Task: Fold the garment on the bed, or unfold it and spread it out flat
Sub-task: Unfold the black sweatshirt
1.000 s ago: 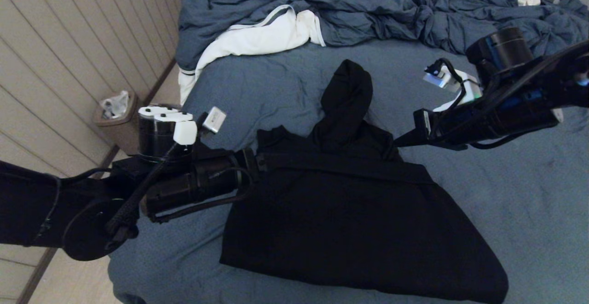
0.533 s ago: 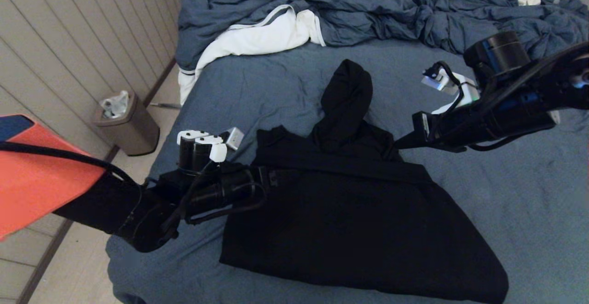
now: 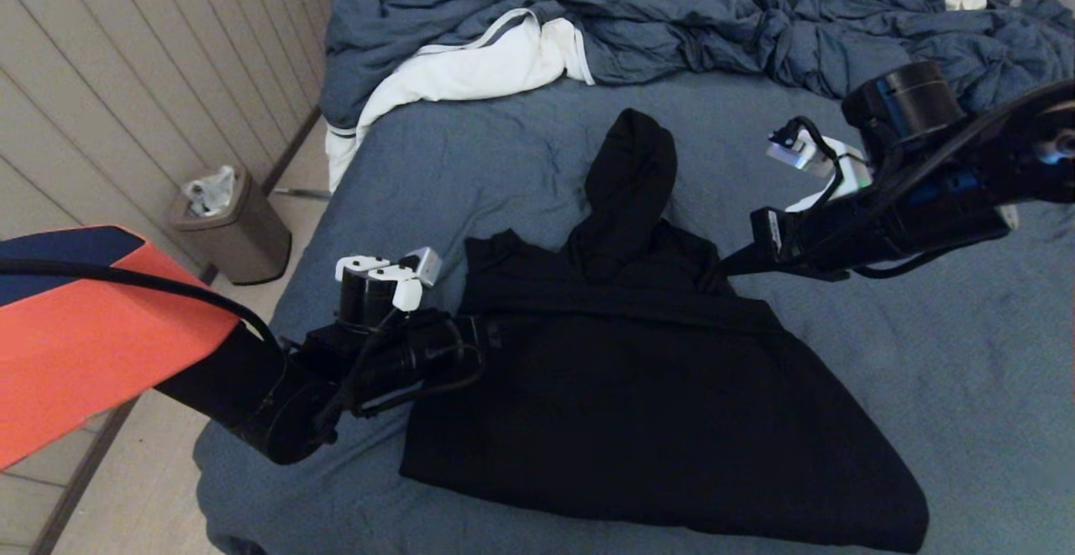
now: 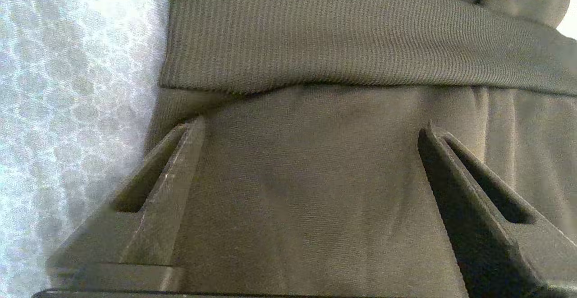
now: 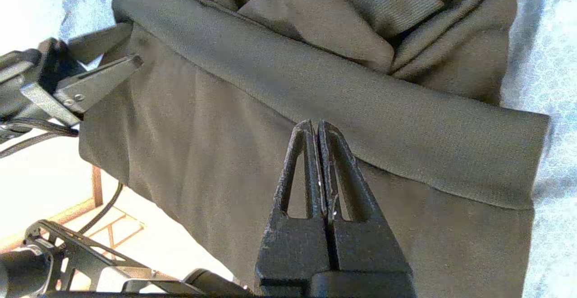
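The black hoodie (image 3: 638, 395) lies on the blue-grey bed (image 3: 941, 370) with its pointed hood (image 3: 634, 169) towards the far side. A folded band (image 5: 360, 104) runs across it below the hood. My left gripper (image 3: 489, 332) is at the hoodie's left edge. It is open, its fingers (image 4: 185, 153) spread wide over flat black fabric (image 4: 311, 190), the left gripper (image 4: 311, 129) holding nothing. My right gripper (image 3: 727, 263) is at the hoodie's right shoulder. There the right gripper (image 5: 315, 124) is shut just above the band, with no cloth seen between its fingers. The left gripper (image 5: 133, 45) also shows in the right wrist view.
A rumpled blue-grey comforter (image 3: 672, 18) fills the far end of the bed, with a white cloth with a dark stripe (image 3: 470, 68) beside it. A small bin (image 3: 231, 223) stands on the floor left of the bed, by the panelled wall (image 3: 126, 76).
My left arm has dropped lower and its gripper has slid a little nearer along the hoodie's left edge. The arm's orange cover has come into view. The right arm has barely moved.
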Available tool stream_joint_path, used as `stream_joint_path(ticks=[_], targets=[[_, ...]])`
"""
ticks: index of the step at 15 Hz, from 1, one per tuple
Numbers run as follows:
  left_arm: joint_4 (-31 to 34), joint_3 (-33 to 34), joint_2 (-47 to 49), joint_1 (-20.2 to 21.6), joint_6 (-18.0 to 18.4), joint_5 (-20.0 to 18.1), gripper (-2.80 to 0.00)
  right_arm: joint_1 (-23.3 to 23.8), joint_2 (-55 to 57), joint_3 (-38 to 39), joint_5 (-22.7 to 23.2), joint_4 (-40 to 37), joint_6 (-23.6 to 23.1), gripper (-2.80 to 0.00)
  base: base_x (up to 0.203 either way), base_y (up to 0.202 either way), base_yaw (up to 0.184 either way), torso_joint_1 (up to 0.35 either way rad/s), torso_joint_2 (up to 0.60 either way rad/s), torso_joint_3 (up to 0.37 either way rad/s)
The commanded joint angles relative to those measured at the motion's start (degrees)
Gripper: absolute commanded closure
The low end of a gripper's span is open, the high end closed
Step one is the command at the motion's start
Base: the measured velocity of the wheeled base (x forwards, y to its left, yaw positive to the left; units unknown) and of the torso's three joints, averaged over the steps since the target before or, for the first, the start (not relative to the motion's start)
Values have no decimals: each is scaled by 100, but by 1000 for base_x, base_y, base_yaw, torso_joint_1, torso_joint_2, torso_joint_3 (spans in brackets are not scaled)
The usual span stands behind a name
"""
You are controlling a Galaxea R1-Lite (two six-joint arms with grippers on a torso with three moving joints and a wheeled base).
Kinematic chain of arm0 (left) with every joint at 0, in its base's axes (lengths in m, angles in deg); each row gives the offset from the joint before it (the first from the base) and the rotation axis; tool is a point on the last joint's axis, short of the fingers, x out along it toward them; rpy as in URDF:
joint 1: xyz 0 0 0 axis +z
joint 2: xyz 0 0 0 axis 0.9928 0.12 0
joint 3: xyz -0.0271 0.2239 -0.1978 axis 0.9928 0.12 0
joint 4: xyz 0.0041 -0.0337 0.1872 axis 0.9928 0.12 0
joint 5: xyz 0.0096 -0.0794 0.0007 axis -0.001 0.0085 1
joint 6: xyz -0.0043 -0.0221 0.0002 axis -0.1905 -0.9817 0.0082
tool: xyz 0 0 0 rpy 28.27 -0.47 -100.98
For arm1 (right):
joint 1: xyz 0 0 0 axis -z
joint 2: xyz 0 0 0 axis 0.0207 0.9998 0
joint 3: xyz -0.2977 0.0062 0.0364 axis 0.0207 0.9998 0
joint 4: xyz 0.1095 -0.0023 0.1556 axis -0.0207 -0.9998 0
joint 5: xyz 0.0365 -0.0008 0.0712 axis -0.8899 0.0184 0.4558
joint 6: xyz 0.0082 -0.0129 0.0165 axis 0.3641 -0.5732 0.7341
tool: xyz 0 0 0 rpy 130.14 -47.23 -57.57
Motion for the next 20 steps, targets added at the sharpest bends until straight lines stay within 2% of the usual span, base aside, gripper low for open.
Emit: stream_joint_path(ticks=[1,7,10,12,17,20], targets=[[-25,22,-47,-124,-22,-5,0,-4,8,-2,11,-18,5,0,0,0,0,0,0,0],[-151,365,-76,-1037,13,345,0,14,-53,-37,3,-18,7,0,0,0,0,0,0,0],[-184,350,-164,-1110,163,615,0,31,-53,-46,3,-18,14,0,0,0,0,0,0,0],[-184,292,-229,-937,178,728,0,23,-53,-37,3,-18,5,0,0,0,0,0,0,0],[-123,-11,-679,-122,251,835,0,40,-44,-55,3,-18,14,0,0,0,0,0,0,0],[-114,34,-985,-40,451,983,0,23,-36,-46,3,-11,14,0,0,0,0,0,0,0]])
